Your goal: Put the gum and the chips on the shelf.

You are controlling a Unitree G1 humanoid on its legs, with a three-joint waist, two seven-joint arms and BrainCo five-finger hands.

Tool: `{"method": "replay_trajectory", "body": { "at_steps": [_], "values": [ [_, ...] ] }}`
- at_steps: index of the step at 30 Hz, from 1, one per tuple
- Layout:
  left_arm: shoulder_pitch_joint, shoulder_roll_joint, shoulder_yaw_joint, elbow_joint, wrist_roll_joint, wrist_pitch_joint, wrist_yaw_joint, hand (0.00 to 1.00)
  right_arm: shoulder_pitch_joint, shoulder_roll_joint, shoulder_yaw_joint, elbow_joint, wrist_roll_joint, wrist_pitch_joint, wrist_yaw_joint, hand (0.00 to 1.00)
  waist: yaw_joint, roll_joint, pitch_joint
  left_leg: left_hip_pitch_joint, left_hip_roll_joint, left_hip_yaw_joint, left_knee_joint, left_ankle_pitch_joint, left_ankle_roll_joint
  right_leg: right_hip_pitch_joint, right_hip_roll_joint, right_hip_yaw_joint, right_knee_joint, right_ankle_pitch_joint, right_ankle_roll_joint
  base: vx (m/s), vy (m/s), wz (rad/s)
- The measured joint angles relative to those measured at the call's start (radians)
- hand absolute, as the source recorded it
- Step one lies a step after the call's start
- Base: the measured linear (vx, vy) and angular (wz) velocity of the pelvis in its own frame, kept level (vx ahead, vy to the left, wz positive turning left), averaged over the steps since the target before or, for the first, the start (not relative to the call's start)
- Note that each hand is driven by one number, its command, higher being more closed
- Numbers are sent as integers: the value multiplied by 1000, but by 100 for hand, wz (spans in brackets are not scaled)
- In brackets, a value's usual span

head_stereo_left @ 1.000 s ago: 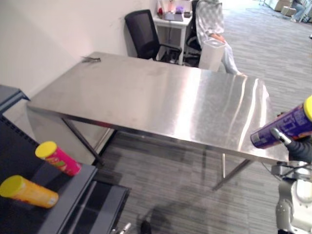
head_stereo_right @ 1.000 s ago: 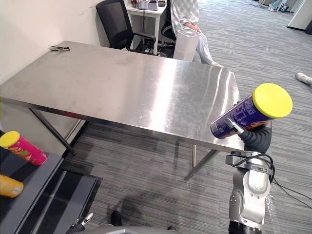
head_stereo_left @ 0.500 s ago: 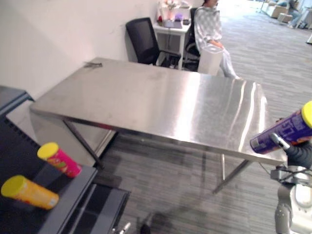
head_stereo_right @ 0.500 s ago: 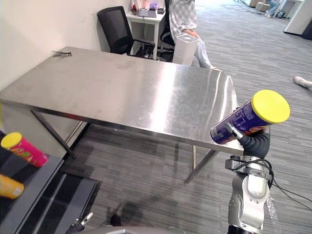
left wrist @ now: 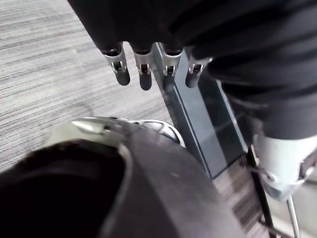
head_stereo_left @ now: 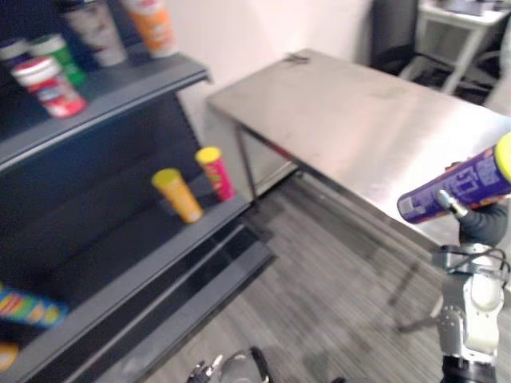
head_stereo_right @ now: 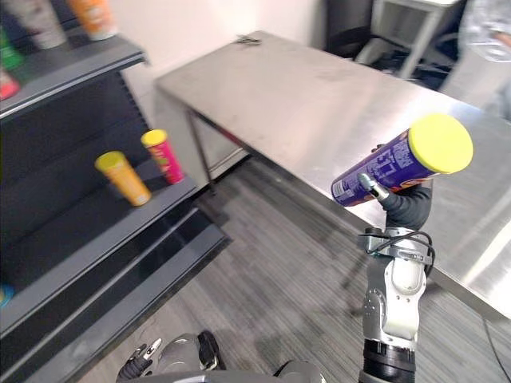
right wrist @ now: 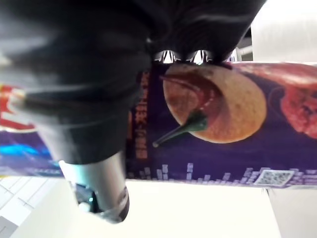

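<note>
1. The right hand [head_stereo_right: 403, 207] is curled round a purple chips can [head_stereo_right: 382, 167]. Its fingers [head_stereo_right: 370, 186] wrap round the can's side, so the hand is closed on it.
2. The can has a yellow lid [head_stereo_right: 440, 144]. The can is tilted, with the lid end higher and its bottom end pointing toward the shelf side.
3. The can is up in the air and touches nothing but the hand. It shows in front of the near edge of the shiny desk [head_stereo_right: 319, 88].
4. In the right wrist view, the can [right wrist: 223, 119] lies across the hand, with a picture of a chip on it.
5. The left hand [left wrist: 144, 69] hangs low over the grey carpet [left wrist: 49, 59]. Its fingers are loose and nearly straight, and it holds nothing.
6. A dark shelf [head_stereo_left: 144, 80] stands to the left of the desk.
7. On its middle board [head_stereo_left: 160, 251] a yellow can [head_stereo_left: 177, 194] and a pink can [head_stereo_left: 215, 172] stand side by side, both leaning a little.
8. On the top board are a red and white tub [head_stereo_left: 48, 84], a green tub [head_stereo_left: 60, 56], a grey cup [head_stereo_left: 96, 28] and an orange cup [head_stereo_left: 152, 24]. I cannot tell if any of these is gum.
9. The chips can is well apart from the shelf.
</note>
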State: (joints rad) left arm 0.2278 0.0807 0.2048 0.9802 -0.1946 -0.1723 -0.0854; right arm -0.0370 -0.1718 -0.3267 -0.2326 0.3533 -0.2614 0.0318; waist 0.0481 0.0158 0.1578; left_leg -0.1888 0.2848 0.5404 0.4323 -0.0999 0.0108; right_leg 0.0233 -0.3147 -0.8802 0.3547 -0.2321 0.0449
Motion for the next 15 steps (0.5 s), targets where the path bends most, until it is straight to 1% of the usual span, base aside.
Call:
{"method": "replay_trajectory", "body": {
  "at_steps": [1,2,3,4,5,6,7,9,10,13,15],
  "values": [
    [1,0,1,1,0,0,-1,0,0,0,-3,2,0,0,0,100,-1,2,-1,10,-2,-1,-25,-4,-9,3,-3,-21,-3,5,7,-15,105,130],
    [1,0,8,9,0,0,-1,0,0,0,-8,7,0,0,3,100,-1,17,-9,24,-18,-6,-81,-13,-26,12,-11,-62,-4,14,21,12,152,110],
    [2,1,31,17,0,0,-1,0,2,9,-9,13,0,2,6,100,0,13,-10,21,-35,-5,-109,-18,-34,26,-20,-102,-5,24,34,17,167,102],
    [2,2,39,17,0,0,0,0,2,16,-9,13,0,3,7,100,0,4,-8,18,-48,-9,-118,-18,-34,36,-25,-120,-7,29,40,15,180,83],
    [8,5,52,18,0,1,1,0,0,29,-9,12,0,4,14,100,8,-11,-11,15,-65,-16,-125,-17,-33,47,-32,-139,-20,43,49,16,174,62],
    [15,4,60,19,0,1,0,0,2,39,-9,11,-1,4,22,100,11,-22,-15,14,-86,-34,-140,-15,-29,61,-32,-157,-39,61,58,21,172,54],
    [15,3,60,21,0,2,0,0,4,39,-10,10,-1,4,22,100,11,-24,-17,14,-95,-42,-151,-13,-27,68,-32,-163,-45,68,63,25,196,47],
    [7,2,60,27,2,2,0,0,18,48,-14,10,-2,4,21,100,9,-33,-21,0,-130,-63,-168,-8,-15,70,-56,-178,-41,83,70,14,187,41],
    [3,2,60,29,3,1,1,0,22,55,-18,10,-2,4,20,100,8,-33,-20,-6,-135,-68,-166,-9,-12,68,-65,-181,-34,84,70,-4,147,35],
    [-11,5,58,40,5,1,5,0,41,75,-17,15,-5,11,5,100,4,-36,-9,-26,-153,-89,-135,-27,13,66,-105,-175,19,84,70,-11,123,26],
    [-18,8,59,40,4,0,8,0,37,75,-11,15,-22,11,0,100,10,-39,4,-41,-154,-88,-112,-46,15,56,-110,-157,29,83,70,-59,125,4]
  ]
}}
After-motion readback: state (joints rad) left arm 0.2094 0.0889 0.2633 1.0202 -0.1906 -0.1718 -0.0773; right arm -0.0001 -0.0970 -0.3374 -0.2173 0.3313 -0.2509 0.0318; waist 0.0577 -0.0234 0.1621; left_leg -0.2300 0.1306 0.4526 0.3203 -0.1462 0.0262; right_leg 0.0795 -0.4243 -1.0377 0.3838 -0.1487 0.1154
